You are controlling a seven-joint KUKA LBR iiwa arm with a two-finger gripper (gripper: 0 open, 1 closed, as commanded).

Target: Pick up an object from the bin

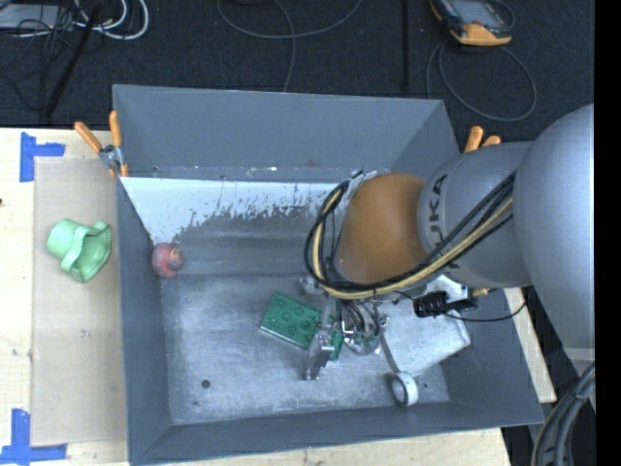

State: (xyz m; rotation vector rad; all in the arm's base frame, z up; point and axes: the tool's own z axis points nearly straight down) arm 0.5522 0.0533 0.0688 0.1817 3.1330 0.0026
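Seen from my remote station through the overhead camera view: the arm point(543, 212) reaches in from the right over the grey metal bin point(272, 134), its orange cover point(383, 226) and looped black and yellow cables point(325, 250) hanging above the middle of the floor. The gripper point(313, 365) is lowered to the bin floor just right of centre, its tip at the lower right edge of a green studded plate point(287, 318), a flat, roughly square piece that lies tilted on the floor. From here I cannot tell whether the gripper touches the plate, nor whether it stands open or closed, since the wrist and its wiring crowd the spot. A small pink ball point(167, 259) rests well apart from it, against the foot of the left wall where the far slope meets the floor. A white ring point(402, 388) lies near the front right corner, at the end of a thin stem, and a white sheet point(441, 340) lies flat just beside it under the arm. Outside the bin, on the board to the left, sits a pale green thing point(80, 249).
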